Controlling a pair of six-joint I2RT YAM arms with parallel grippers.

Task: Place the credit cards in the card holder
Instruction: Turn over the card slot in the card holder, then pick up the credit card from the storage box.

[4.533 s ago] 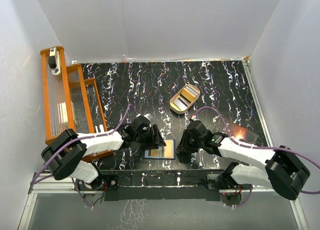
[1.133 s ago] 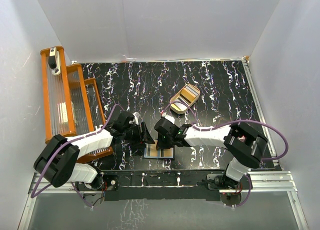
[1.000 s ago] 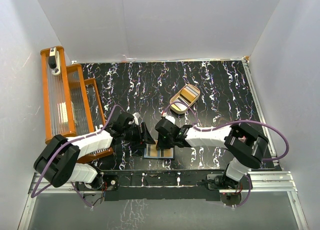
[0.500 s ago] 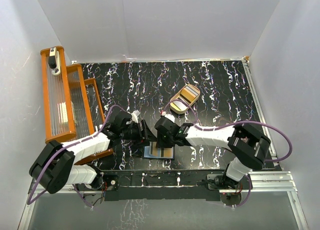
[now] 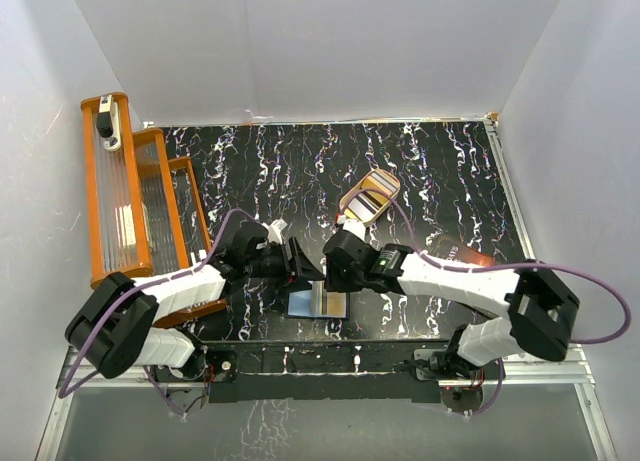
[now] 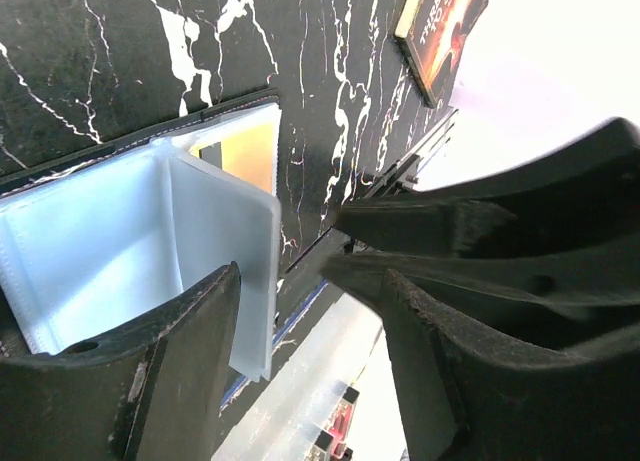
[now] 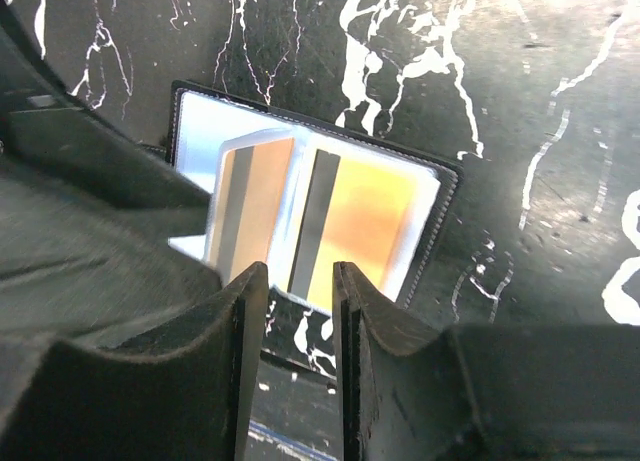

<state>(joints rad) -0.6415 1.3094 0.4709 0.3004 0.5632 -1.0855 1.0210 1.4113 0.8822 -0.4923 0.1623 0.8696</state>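
Both arms stretch low over the near card holder (image 5: 318,304); left gripper (image 6: 285,256) gapes released, right gripper (image 7: 300,281) barely parted, empty.

Below the right claw (image 7: 300,281), the card holder (image 7: 205,126) has a matt black stitched rim and smooth, frosted plastic sleeves. The credit cards (image 7: 370,221) inside shine glossy gold. The claw's fingers (image 7: 390,381) are matt black, finely grainy plastic. Around it, the table (image 7: 540,101) is polished black with white marble veining. Beyond the left claw (image 6: 310,281), a book (image 6: 445,26) has a glossy cover.
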